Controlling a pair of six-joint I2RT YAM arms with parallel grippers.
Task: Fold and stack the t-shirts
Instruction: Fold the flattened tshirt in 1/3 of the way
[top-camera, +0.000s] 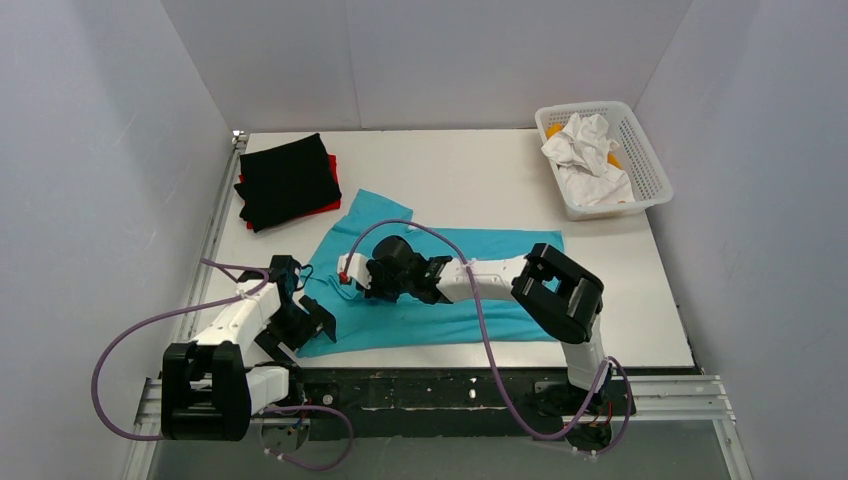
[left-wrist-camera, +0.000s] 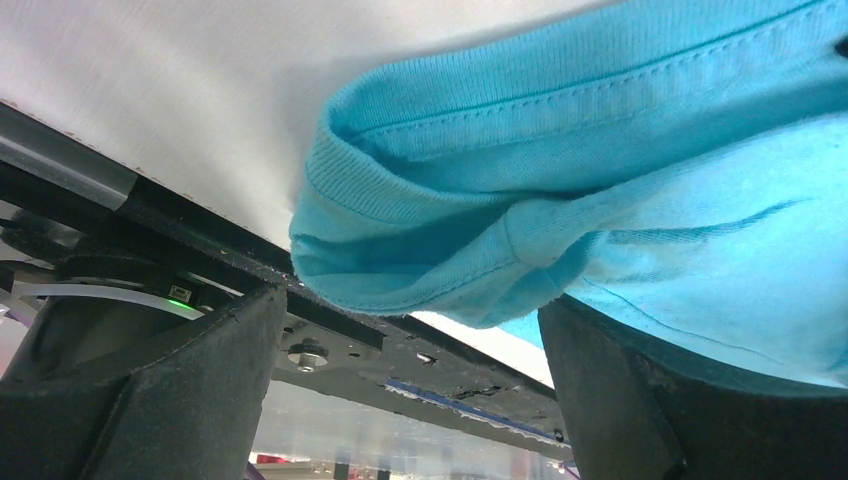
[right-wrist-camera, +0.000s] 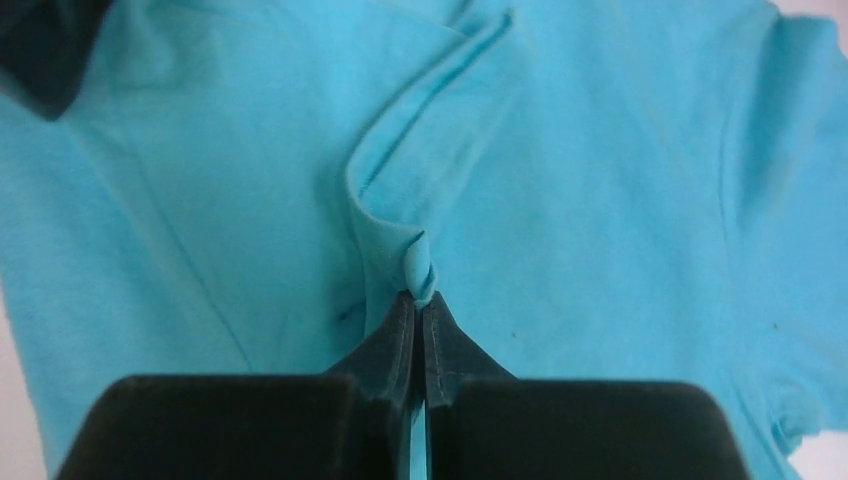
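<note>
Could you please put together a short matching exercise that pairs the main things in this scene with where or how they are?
Things:
1. turquoise t-shirt
2. black t-shirt
3. white basket
4. right claw

States:
a. far right corner of the table
b. pinched shut on a fold of fabric
c. spread out near the arms
d. folded, far left

Pairs: 1-c, 2-d, 3-a, 4-b
</note>
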